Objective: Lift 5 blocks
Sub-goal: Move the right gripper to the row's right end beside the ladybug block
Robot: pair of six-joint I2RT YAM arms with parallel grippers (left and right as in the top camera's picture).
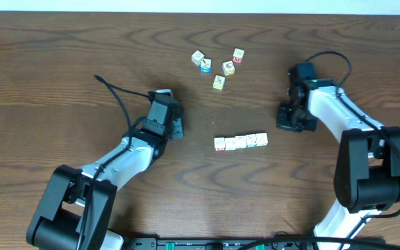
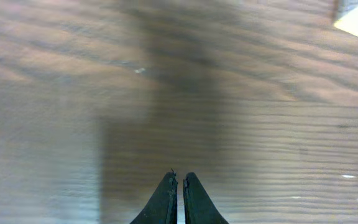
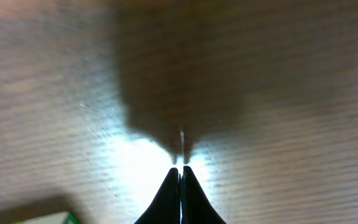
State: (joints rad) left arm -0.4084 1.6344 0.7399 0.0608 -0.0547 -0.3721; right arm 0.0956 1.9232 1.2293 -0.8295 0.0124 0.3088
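Approach seems the step in hand: nothing is lifted yet, and both arms stand off from the work. On the left, the left gripper (image 1: 178,127) hangs over the dark brown wooden table (image 1: 61,62) with its two black fingers (image 2: 166,202) pressed together on nothing, near the row of blocks but apart from it.

Between the arms lie the five small cream-white wooden blocks with faint red and green prints (image 1: 240,142), set face to face in one straight row running left to right. Toward the far edge, a handful of similar small loose cubes (image 1: 219,82) lies scattered well apart from the row. Among them are a cube with a bright blue face (image 1: 205,66) and a cube with a red face (image 1: 238,60).

On the right, the right gripper (image 1: 288,122) is likewise closed and empty, its fingers (image 3: 171,199) meeting tip to tip, near the row's right end and a little farther back.

The next move probably calls for each closed gripper to come down level with the row, one at each end. They would then press inward evenly so the five hold as one bar when raised; uneven pressure could buckle the row.

Bare wood lies open at both ends for that approach. The table's far edge is well beyond the scatter, and the arm bases (image 1: 68,215) crowd the near edge.
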